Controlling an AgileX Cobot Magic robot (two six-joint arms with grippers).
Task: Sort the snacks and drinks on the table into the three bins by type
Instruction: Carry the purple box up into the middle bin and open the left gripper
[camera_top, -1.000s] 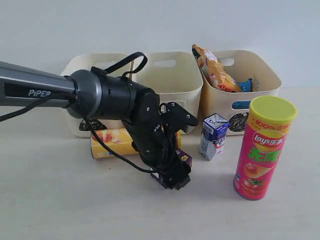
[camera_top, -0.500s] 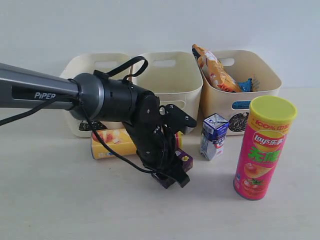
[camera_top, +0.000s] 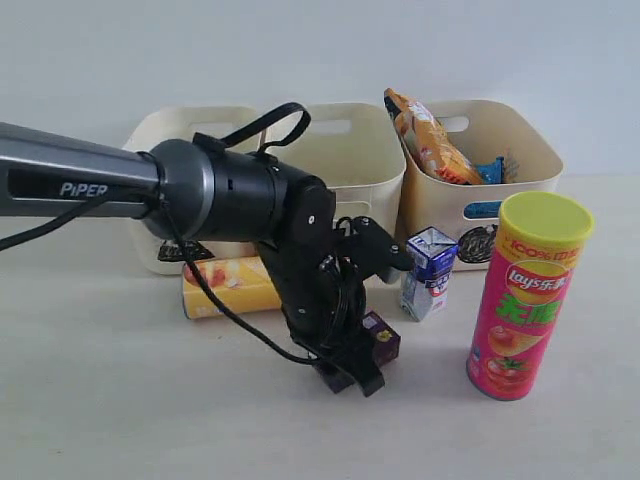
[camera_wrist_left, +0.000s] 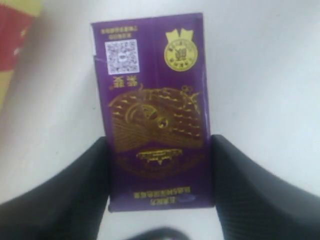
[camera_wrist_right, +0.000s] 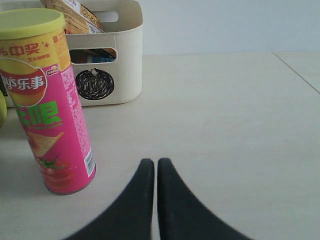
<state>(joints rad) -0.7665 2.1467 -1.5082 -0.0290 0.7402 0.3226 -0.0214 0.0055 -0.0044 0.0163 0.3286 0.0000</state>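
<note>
We have the left gripper (camera_wrist_left: 160, 147) low over the table (camera_top: 110, 400), its two fingers set against the long sides of a small purple box (camera_wrist_left: 152, 95) near one end. As far as the wrist view tells, they are closed on it. The box lies flat, with its long axis running straight out in line with the fingers, so the grip spans its narrow width. We cannot tell whether it rests on the table or hangs just clear of it.

In the scene the box sits near and central, just in front of the lying yellow-and-red tube (camera_top: 225, 285) and left of the blue-and-white carton (camera_top: 428, 272). The bins all stand farther back: the left bin (camera_top: 165, 130), the middle bin (camera_top: 350, 160) and the right bin (camera_top: 530, 200), which holds an orange bag (camera_top: 430, 140). We judge the carry must go up and away – over the tube. Which bin suits the box we cannot say.

The right gripper (camera_wrist_right: 154, 162) – fingers together, empty – is beside the pink tube (camera_wrist_right: 47, 100), well apart from the box, so the left arm is nearer
</note>
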